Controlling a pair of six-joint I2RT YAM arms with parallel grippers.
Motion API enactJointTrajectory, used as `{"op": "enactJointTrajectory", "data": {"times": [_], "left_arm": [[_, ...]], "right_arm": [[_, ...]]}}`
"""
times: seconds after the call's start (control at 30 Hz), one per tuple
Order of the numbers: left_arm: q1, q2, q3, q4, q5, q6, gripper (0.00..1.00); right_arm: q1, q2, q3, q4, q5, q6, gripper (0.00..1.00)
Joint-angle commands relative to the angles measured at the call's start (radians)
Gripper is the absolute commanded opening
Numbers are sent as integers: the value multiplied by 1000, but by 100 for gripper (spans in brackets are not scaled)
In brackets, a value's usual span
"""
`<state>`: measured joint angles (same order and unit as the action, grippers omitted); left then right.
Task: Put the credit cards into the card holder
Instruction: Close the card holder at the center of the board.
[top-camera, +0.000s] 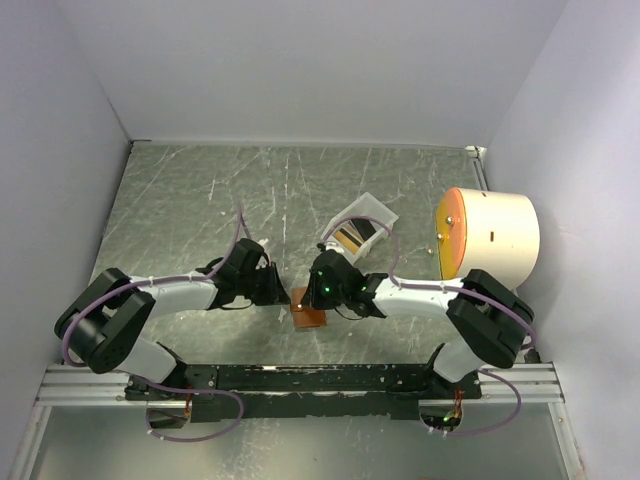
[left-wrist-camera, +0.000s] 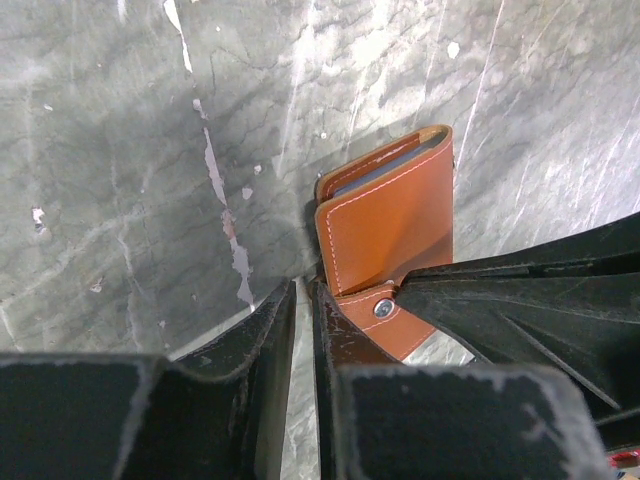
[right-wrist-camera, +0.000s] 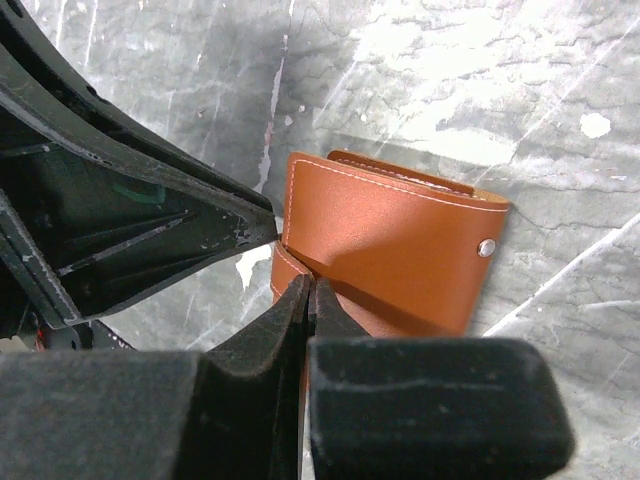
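Card holder (right-wrist-camera: 390, 235) folded, tab at closed right fingers (right-wrist-camera: 285, 335), beside left fingers (left-wrist-camera: 262, 335)

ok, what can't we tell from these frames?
- Cards inside the card holder: wrist views show only its folded outside; top view, too small.
- Credit cards in the white tray: top view, too small to count.
- What the right gripper pinches: right wrist, it hides the contact.

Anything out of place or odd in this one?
Nothing spilled or damaged. The card holder is folded closed, with the credit cards in the white tray beyond it; the tray sits askew. The tabletop is heavily scratched.
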<state>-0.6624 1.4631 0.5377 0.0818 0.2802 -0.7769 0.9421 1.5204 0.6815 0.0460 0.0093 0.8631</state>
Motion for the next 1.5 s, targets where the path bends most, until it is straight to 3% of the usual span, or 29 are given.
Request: {"op": "enactJointTrajectory", "data": {"times": [0.0, 0.4, 0.77, 1.47], "left_arm": [[3, -22, 24, -6, -1, 17, 24], [2, -9, 58, 96, 85, 40, 28], [1, 82, 97, 41, 39, 81, 25], [1, 30, 94, 12, 22, 61, 27]], "right_arm": [[3, -32, -7, -11, 30, -10, 0], [3, -50, -19, -25, 55, -16, 0], [3, -56, -29, -31, 72, -20, 0], [3, -48, -48, -23, 83, -18, 0]]}}
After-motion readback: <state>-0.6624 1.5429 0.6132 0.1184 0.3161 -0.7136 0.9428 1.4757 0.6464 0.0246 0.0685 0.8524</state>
